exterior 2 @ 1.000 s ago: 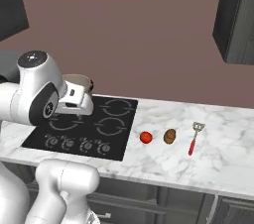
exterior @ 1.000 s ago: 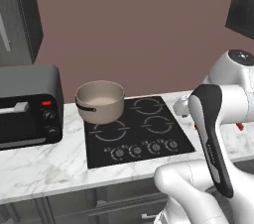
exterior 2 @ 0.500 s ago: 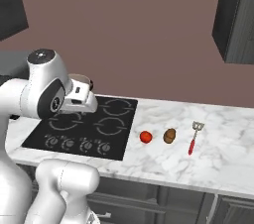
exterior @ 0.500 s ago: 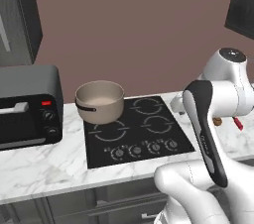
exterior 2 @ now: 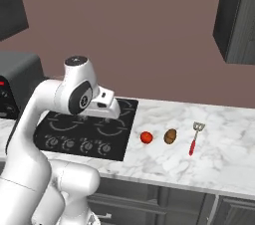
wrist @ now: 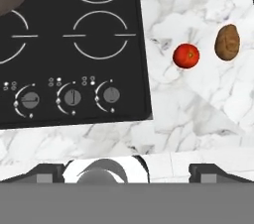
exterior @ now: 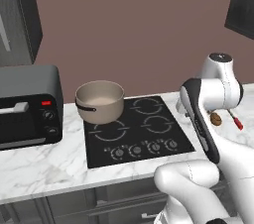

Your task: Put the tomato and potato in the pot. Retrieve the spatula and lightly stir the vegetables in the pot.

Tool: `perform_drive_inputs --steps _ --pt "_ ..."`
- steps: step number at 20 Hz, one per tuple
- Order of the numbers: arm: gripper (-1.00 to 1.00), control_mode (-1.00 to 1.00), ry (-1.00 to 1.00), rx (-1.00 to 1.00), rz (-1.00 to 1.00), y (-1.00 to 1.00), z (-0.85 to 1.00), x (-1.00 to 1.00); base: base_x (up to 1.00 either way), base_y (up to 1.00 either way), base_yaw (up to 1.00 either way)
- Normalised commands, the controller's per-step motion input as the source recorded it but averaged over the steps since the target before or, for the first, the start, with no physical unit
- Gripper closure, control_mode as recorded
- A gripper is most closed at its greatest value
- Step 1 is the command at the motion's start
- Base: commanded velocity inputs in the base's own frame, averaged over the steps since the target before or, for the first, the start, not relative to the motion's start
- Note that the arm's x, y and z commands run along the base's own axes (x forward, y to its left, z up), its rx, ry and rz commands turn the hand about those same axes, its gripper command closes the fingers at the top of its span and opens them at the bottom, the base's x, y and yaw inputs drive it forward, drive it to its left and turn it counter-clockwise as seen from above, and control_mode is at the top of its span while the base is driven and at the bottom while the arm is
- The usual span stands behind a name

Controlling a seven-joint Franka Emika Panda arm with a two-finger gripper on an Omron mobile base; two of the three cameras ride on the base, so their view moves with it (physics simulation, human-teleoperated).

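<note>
We see a white marble desk (exterior 2: 219,159) carrying a black cooktop (exterior: 136,131) with four ring burners and a row of knobs along its front edge. A beige pot (exterior: 99,101) with a dark band and dark handle stands on the cooktop's rear left burner, beside a dark toaster oven (exterior: 27,106) at the desk's left end.

On bare marble just right of the cooktop lies the tomato (exterior 2: 146,137), a small red ball. The brown potato (exterior 2: 170,136) sits just beside it, further right, not touching it. Next comes the spatula (exterior 2: 193,139), lying flat with its red handle toward the desk's front edge and its grey head toward the wall. All three are well apart from the pot.

The robot's white arm reaches over the cooktop's right side, and our claw (wrist: 129,171) hangs above the desk's front edge near the knobs. Its two dark fingertips (wrist: 47,172) stand wide apart, holding nothing. From the hand view, the tomato (wrist: 186,55) and potato (wrist: 227,42) lie ahead and to the right.
</note>
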Motion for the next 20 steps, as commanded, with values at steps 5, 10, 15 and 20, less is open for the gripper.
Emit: perform_drive_inputs --steps 5,10,15,20 --pt "-1.00 -1.00 0.00 0.00 -0.03 -0.55 -0.62 0.36 0.00 0.00 0.00" --pt "-1.00 -1.00 0.00 0.00 -0.01 -0.44 -0.51 0.40 0.00 0.00 0.00" --pt "-1.00 -1.00 0.00 0.00 0.00 -0.37 -0.29 0.36 0.00 0.00 0.00" --pt "-1.00 -1.00 0.00 0.00 0.00 -0.24 -0.18 0.16 0.00 0.00 0.00"
